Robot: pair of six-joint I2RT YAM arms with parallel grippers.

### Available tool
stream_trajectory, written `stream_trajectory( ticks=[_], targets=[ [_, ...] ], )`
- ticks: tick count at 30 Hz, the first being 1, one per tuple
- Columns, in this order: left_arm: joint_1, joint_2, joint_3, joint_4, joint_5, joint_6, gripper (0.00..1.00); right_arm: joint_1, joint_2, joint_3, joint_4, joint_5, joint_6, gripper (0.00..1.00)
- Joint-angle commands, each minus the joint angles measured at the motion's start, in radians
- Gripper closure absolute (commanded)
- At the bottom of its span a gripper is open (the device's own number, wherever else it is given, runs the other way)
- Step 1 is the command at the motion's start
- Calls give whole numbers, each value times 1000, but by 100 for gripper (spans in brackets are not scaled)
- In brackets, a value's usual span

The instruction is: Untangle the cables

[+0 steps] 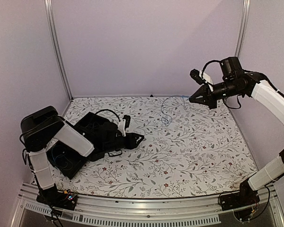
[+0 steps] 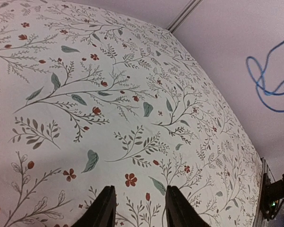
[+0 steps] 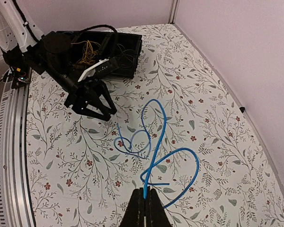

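Two arms reach over a floral table (image 1: pixel 180 156). The right gripper (image 3: pixel 144 191) is raised, its jaws pinched tight on a blue cable (image 3: pixel 157 137), which dangles below it in loose loops. The left gripper (image 2: pixel 141 191) sits low over the table, jaws partly apart and empty. Yellow cables (image 3: pixel 87 51) lie in a black box (image 3: pixel 128 70) beside the left arm.

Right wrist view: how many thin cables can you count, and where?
2. The blue cable hangs looped from the shut right tool, over the table. The yellow cable lies in the black box. Dark ones may hide in that box.
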Motion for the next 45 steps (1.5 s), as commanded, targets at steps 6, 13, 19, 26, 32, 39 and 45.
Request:
stream_trajectory(
  ticks=[6, 13, 19, 26, 32, 39, 45],
  targets=[
    [-51, -142, 47, -295, -189, 93, 56, -7, 109, -327, 172, -80, 35, 100],
    [-119, -33, 316, -530, -166, 251, 53, -28, 166, -338, 193, -131, 57, 100],
    [-135, 52, 360, -429, -17, 290, 58, -30, 97, -280, 155, -146, 67, 100],
    [-147, 123, 341, -287, 211, 388, 67, -30, 114, -300, 165, -138, 65, 100],
    [-158, 172, 364, -398, 256, 594, 67, -30, 142, -297, 173, -160, 68, 100],
    [-161, 237, 435, -439, 224, 634, 63, -30, 156, -292, 170, -170, 69, 100],
    [-165, 306, 504, -422, 206, 645, 63, -30, 156, -298, 172, -172, 69, 100]
  ],
)
